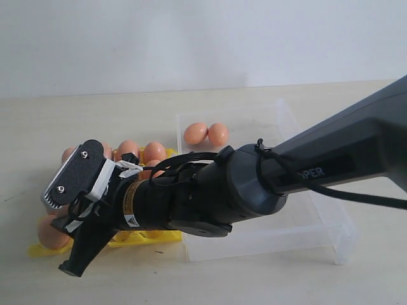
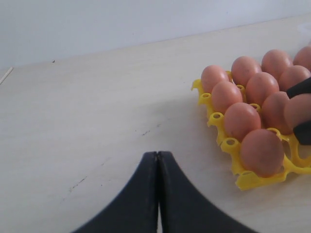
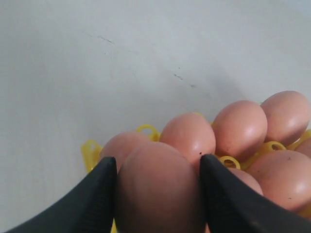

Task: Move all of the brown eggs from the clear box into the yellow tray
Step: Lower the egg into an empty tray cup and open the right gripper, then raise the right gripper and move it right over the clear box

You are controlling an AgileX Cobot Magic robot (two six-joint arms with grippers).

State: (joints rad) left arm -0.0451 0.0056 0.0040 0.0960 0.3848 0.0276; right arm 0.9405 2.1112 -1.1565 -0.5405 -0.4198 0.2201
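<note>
Right hand (image 3: 158, 162) grips egg (image 3: 155, 199), perhaps over tray (image 3: 90, 153).

Matte brown eggs (image 2: 261, 151); glossy yellow plastic tray (image 2: 252, 179).

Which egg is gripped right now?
The egg clamped in the right gripper, over the yellow tray. The other eggs sit in tray cups, and two eggs lie loose in the clear box.

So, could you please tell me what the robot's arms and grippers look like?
The right arm is dark grey, with a round collar, white lettering, a black cable tied alongside, a yellow label and a white bracket. The left gripper and right gripper have smooth black tapered fingers.
</note>
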